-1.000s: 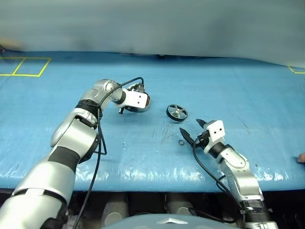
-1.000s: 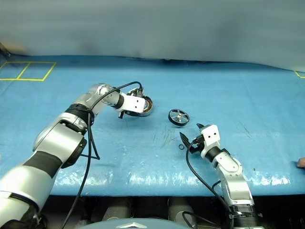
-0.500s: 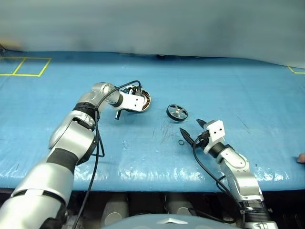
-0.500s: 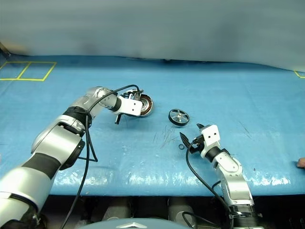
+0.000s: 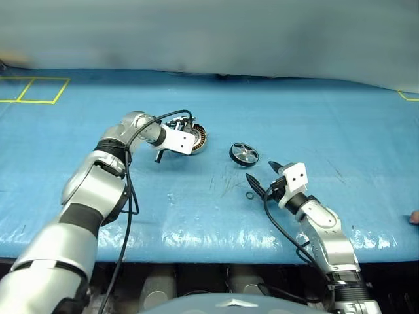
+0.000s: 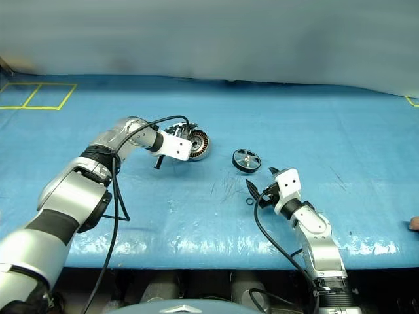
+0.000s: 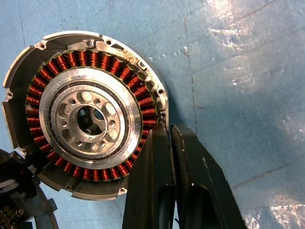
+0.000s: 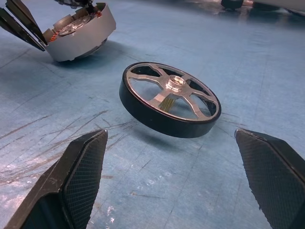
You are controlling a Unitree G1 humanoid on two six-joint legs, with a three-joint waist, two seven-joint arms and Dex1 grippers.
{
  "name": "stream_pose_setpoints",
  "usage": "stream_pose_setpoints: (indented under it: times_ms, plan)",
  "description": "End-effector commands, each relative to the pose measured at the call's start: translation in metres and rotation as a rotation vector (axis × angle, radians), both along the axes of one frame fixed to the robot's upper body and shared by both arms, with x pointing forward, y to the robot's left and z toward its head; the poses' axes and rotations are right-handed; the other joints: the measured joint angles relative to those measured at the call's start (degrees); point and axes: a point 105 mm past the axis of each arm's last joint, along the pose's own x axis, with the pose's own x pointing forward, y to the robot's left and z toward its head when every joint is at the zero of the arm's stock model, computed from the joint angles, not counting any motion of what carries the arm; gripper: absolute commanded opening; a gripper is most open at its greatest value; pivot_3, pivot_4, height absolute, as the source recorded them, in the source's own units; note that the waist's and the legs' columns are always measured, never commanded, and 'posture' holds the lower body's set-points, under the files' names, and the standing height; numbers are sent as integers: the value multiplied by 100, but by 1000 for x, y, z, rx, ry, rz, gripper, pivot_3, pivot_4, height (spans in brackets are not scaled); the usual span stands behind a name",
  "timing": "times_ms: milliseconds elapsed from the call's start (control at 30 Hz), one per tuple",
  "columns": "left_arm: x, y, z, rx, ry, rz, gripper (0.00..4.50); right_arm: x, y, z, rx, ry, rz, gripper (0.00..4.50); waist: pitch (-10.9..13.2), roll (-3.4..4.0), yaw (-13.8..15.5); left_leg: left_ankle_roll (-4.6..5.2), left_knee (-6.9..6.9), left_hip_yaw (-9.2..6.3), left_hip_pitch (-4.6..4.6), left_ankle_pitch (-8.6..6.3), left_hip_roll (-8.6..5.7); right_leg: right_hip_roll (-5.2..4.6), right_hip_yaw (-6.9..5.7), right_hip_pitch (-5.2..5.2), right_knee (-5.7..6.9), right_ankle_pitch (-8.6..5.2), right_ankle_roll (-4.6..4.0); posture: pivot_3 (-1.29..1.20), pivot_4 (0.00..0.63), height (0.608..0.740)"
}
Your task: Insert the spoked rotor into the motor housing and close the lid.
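Observation:
The motor housing (image 5: 195, 138), a metal ring lined with copper windings, sits tilted at mid-table with its open face turned up. My left gripper (image 7: 167, 130) is shut, its fingertips pinched on the housing's thin outer rim. The spoked rotor (image 5: 243, 154), a silver wheel with a dark rim, lies on the blue table to the housing's right. My right gripper (image 5: 262, 172) hangs just in front of the rotor (image 8: 169, 98), wide open and level, with nothing between its fingers (image 8: 71, 181). The lid is partly in view, open beside the housing.
A small black ring (image 5: 249, 195) lies on the blue table cover (image 5: 196, 209) beside my right gripper. Yellow tape squares (image 5: 33, 91) mark the far left corner. A person's fingertip (image 5: 414, 218) shows at the right edge. A grey wall closes the back.
My left gripper has shut on the housing's rim; hand and housing shifted slightly left. The right arm and rotor have not moved.

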Motion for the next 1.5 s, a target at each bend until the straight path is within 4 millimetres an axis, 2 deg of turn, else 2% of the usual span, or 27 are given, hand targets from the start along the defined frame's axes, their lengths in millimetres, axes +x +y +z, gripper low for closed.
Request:
stream_pose_setpoints:
  times_ms: [33,167,367,633,800,900,933,1000,1100,1367,1500]
  plan:
    - [-1,-8,21,-5,-89,-111,148,1,1,9,0,-42,8,4500,0,0,3,0,0,0,-1,0,0,-1,0,-1,-1,0,0,0,150,740]
    - [-7,-9,25,18,-117,-197,148,0,0,8,-1,-40,8,4500,1,0,14,0,0,0,-5,0,-1,-3,0,-2,-4,1,-1,0,150,740]
    - [-36,-9,20,28,-72,-329,148,-1,3,6,-2,-26,23,4500,2,1,8,0,-3,1,-5,0,0,-5,0,-3,-5,3,-6,0,150,740]
    - [-85,-1,13,42,38,-339,148,1,9,6,-3,-20,47,4500,2,4,-3,0,-3,1,3,0,5,-3,0,-1,6,1,-13,0,150,740]
    - [-103,-2,14,15,75,-312,148,1,13,5,-1,-14,62,4500,2,4,20,0,9,0,3,0,5,-3,-3,2,10,-2,-7,0,150,740]
    - [-105,-1,13,15,83,-300,148,2,14,6,-1,-14,69,4500,2,4,21,0,20,1,3,0,4,-3,-3,6,12,-2,-5,0,150,740]
    - [-103,0,12,12,83,-295,297,2,15,6,-1,-14,71,4500,2,4,18,0,24,1,3,0,4,-3,-3,6,13,-2,-5,0,150,740]
    - [-99,-1,12,8,54,-301,681,3,15,7,-2,-15,74,4500,2,4,15,0,29,2,3,0,4,-3,-2,6,16,-2,-6,0,150,740]
    - [-95,-8,18,-35,8,-324,1661,2,16,8,-4,-14,77,4500,2,4,17,0,32,2,3,0,4,-2,-2,5,21,-1,-5,0,150,740]
    - [-108,-10,36,-79,40,-388,1661,1,14,5,-4,-1,73,4500,2,4,5,0,32,2,5,0,4,-2,-2,5,26,-2,-5,0,150,740]
    - [-108,-9,43,-61,16,-404,1661,3,15,5,-3,0,79,4500,2,4,8,0,34,2,8,0,4,-1,-1,6,33,-3,-6,0,150,740]
